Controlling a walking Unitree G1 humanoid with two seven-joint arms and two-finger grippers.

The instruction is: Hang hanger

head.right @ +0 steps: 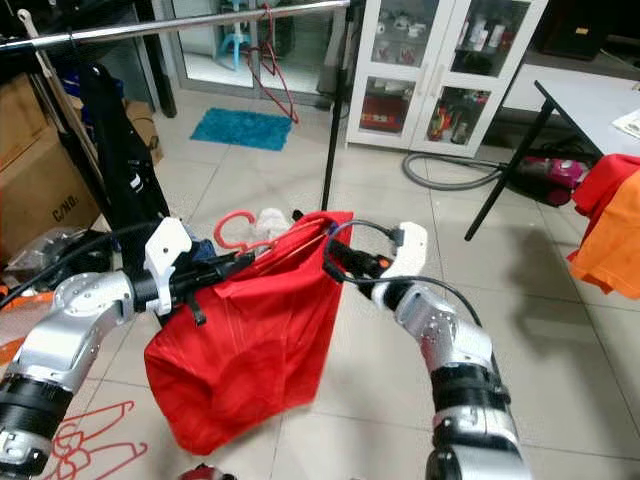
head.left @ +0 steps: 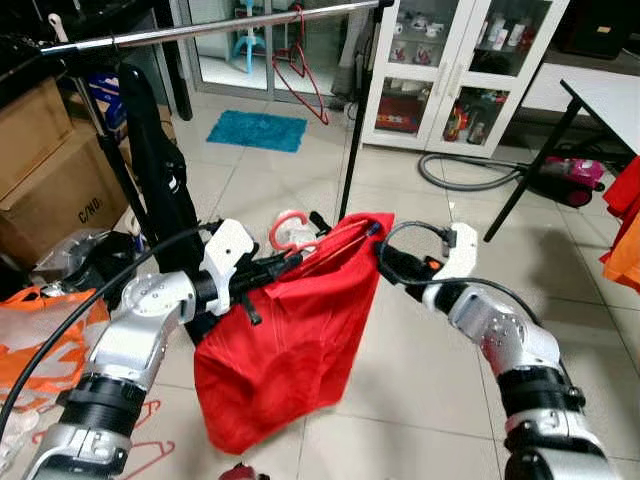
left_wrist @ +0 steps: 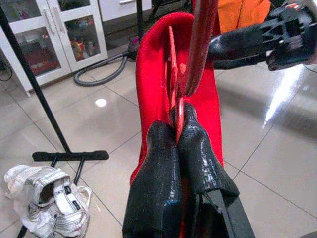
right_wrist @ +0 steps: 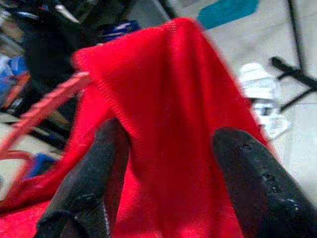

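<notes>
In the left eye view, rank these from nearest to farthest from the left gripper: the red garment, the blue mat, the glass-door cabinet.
1. Red garment: right at the left gripper, hanging below it with the red hanger pinched in the jaws.
2. Blue mat: on the floor beyond, past the rail.
3. Glass-door cabinet: farthest, against the back wall toward the robot's right.

A pale tiled floor [head.left: 420, 300] is seen; behind it, a white glass-door cabinet [head.left: 455, 70], with a blue mat [head.left: 257, 130] nearby.
</notes>
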